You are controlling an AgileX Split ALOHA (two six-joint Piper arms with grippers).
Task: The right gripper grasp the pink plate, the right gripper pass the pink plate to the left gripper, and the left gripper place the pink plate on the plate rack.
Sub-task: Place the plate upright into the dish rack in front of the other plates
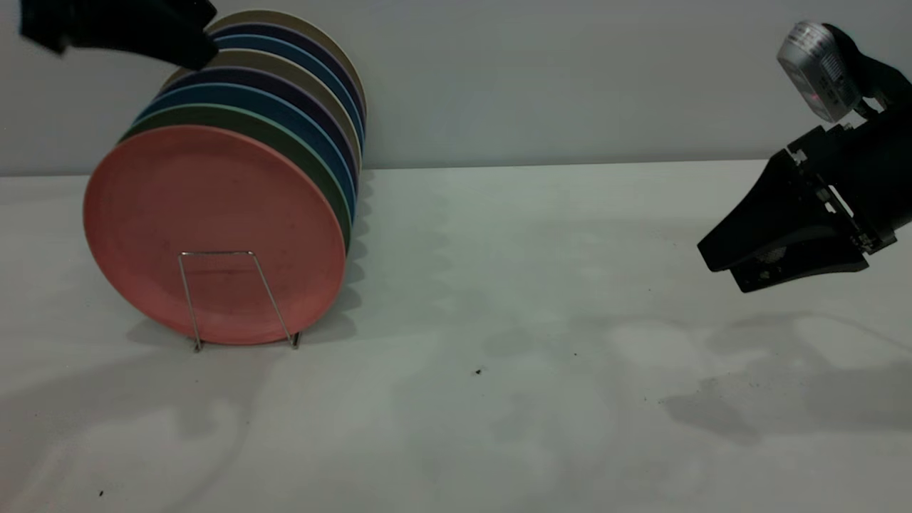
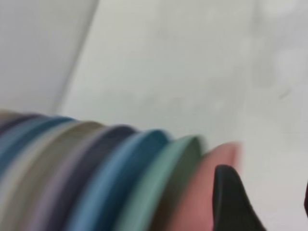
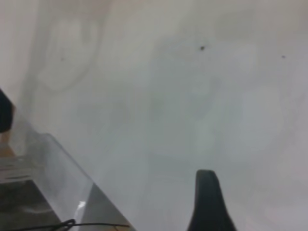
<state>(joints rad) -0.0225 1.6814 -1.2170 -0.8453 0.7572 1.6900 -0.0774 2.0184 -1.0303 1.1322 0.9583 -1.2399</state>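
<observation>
The pink plate (image 1: pixel 214 214) stands on edge at the front of a row of plates in the plate rack (image 1: pixel 217 252), behind a wire loop. The left gripper (image 1: pixel 199 46) hovers above the top of the row, at the upper left. In the left wrist view the left gripper (image 2: pixel 269 187) is open and empty, with one finger (image 2: pixel 231 202) just over the pink plate's rim (image 2: pixel 199 202). The right gripper (image 1: pixel 721 269) hangs above the table at the far right, open and empty. Only one of its fingertips (image 3: pixel 207 192) shows in the right wrist view.
Behind the pink plate stand a teal-green plate (image 1: pixel 313 164) and several blue, purple and beige plates (image 1: pixel 335 92). The white table (image 1: pixel 499 320) runs between rack and right arm. A clear panel edge (image 3: pixel 53 178) shows in the right wrist view.
</observation>
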